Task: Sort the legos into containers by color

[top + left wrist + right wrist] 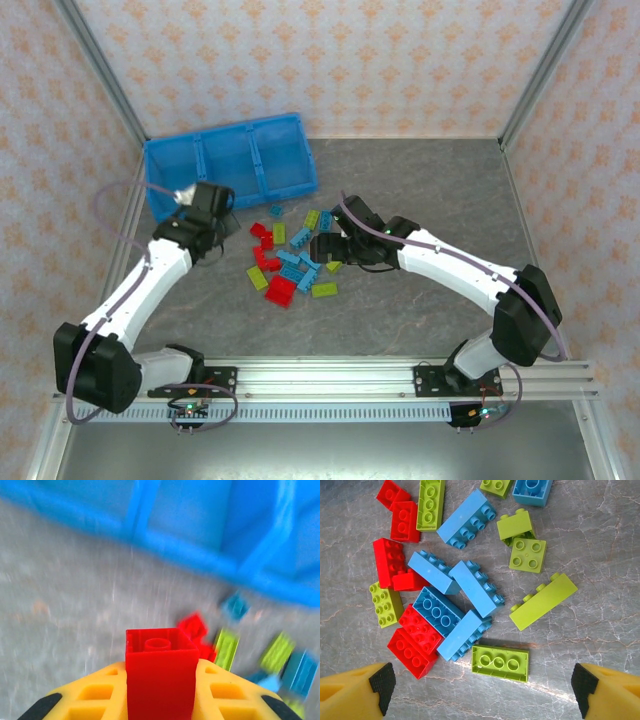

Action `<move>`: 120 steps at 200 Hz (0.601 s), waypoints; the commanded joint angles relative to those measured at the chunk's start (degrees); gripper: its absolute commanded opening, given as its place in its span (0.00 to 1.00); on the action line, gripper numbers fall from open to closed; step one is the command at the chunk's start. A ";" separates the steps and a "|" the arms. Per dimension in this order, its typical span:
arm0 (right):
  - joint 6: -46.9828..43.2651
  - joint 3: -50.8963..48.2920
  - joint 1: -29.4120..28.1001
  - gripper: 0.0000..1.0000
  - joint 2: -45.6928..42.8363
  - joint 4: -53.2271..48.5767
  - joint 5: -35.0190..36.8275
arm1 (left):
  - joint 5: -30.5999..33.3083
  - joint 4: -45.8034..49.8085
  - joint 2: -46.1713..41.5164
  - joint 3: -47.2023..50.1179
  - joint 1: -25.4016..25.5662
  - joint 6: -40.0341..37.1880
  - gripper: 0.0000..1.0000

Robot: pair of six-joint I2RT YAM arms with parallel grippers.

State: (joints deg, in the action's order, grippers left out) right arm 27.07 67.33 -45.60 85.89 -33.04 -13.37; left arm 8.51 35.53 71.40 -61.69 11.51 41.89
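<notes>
With the blue tray (285, 150) apparently empty and the legos (290, 262) heaped mid-table, sorting looks barely begun: the left gripper (220, 207), pinching a red brick (159, 675) near the tray, must reach over a compartment (178, 178), while the right gripper (482, 686) hangs spread above them

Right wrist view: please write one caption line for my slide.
Open right gripper hovering above loose red, light-blue and yellow-green legos scattered on the grey table.
</notes>
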 commanded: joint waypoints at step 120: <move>2.71 -3.94 -0.36 0.98 -7.71 -3.85 12.12 | 7.93 -1.40 36.84 -37.88 -19.15 -8.89 0.55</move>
State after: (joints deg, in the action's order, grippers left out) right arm 27.46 65.14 -45.60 80.84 -34.52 -8.97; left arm 15.51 31.90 111.92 -97.47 -7.62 34.06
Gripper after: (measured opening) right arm 0.965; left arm 0.492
